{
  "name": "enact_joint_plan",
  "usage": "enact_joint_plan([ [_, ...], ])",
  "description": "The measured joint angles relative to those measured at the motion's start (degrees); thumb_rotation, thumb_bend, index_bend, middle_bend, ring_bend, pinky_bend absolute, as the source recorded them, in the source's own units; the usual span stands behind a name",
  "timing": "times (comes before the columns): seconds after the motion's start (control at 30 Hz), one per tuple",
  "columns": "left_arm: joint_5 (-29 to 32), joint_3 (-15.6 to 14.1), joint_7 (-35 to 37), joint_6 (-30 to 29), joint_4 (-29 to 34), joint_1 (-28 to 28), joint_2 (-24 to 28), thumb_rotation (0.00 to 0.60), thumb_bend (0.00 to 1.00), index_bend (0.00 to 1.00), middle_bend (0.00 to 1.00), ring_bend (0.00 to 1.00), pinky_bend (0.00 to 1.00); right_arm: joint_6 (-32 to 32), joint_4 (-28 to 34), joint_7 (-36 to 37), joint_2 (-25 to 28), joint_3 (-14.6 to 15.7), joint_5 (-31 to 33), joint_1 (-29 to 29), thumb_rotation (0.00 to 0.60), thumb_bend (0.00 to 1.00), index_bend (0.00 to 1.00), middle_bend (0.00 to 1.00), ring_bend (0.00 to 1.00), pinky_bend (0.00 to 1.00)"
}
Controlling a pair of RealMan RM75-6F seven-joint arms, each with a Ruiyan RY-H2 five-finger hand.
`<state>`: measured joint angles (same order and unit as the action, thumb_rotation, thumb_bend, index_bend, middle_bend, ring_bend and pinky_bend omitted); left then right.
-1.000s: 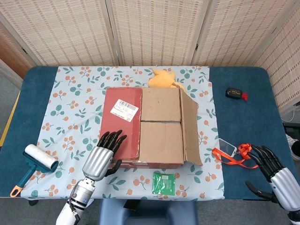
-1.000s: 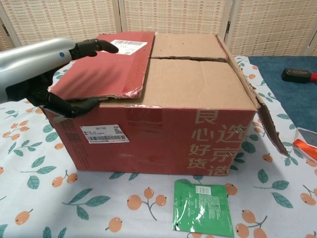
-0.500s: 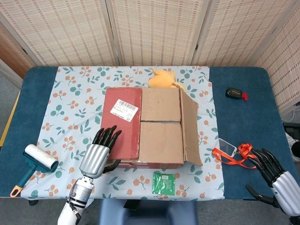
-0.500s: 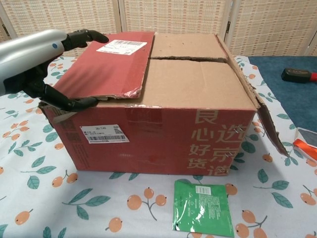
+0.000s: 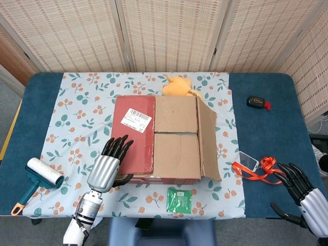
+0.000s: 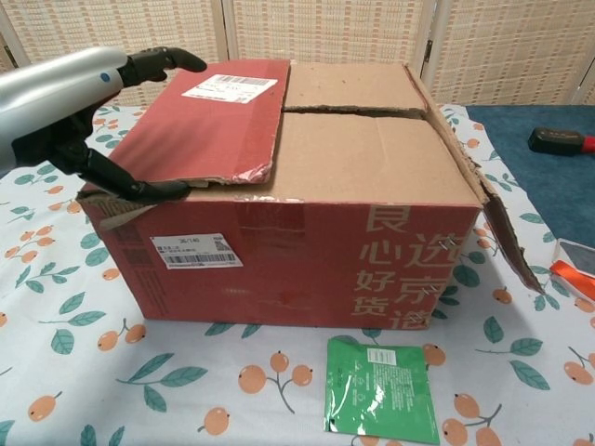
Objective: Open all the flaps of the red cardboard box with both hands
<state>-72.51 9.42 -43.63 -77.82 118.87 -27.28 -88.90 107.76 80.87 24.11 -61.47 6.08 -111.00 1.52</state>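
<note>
The red cardboard box [image 5: 159,138] [image 6: 307,251] stands mid-table. Its red left flap [image 5: 134,134] [image 6: 209,121], bearing a white label, lies almost flat over the top. Two brown inner flaps [image 5: 176,133] [image 6: 363,153] are folded shut. The right flap [image 5: 207,139] [image 6: 483,195] hangs outward and down. My left hand [image 5: 108,163] [image 6: 79,111] is at the red flap's left edge, fingers spread above it and thumb touching the near corner from below. My right hand [image 5: 301,188] hovers open at the table's front right, far from the box.
A lint roller [image 5: 42,175] lies front left. A green packet [image 5: 179,200] [image 6: 379,388] lies before the box, an orange plush toy [image 5: 177,85] behind it. To the right are a phone [image 5: 249,160], an orange lanyard [image 5: 259,171] and a black device [image 5: 255,102] [image 6: 556,141].
My left hand has slid slightly left, its fingers still over the red flap's left edge. My right hand has barely moved.
</note>
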Motion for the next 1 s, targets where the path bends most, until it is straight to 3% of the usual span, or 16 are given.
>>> enact_joint_plan([
  [0.13,-3.0,-1.5,-0.1,-1.2,-1.2,0.4,-0.5,0.600,0.19,0.00,0.00,0.00,0.00,-0.1,0.2,-0.2,0.0,-0.1,0.1,0.0,0.600,0.37,0.00,0.00,0.00,0.00],
  [0.23,-4.5,-2.6,-0.7,-2.0,-2.7,0.7,-0.9,0.600,0.31,0.00,0.00,0.00,0.00,0.0,0.3,-0.2,0.0,-0.1,0.1,-0.1,0.600,0.37,0.00,0.00,0.00,0.00],
  [0.33,-5.9,-2.8,-0.8,-2.8,-3.9,1.0,-1.2,0.600,0.37,0.00,0.00,0.00,0.00,0.2,0.2,0.3,0.1,-0.1,0.5,-0.3,0.600,0.37,0.00,0.00,0.00,0.00],
  [0.73,-12.6,-3.1,3.0,-6.1,-10.2,2.1,-3.4,0.600,0.37,0.00,0.00,0.00,0.00,2.7,-0.3,0.3,0.1,0.1,-0.1,-1.7,0.600,0.37,0.00,0.00,0.00,0.00],
  [1.0,-19.4,-3.5,-3.4,-11.1,-10.8,4.0,-4.0,0.600,0.37,0.00,0.00,0.00,0.00,0.9,0.5,-1.7,0.3,0.5,0.0,-1.9,0.600,0.37,0.00,0.00,0.00,0.00],
])
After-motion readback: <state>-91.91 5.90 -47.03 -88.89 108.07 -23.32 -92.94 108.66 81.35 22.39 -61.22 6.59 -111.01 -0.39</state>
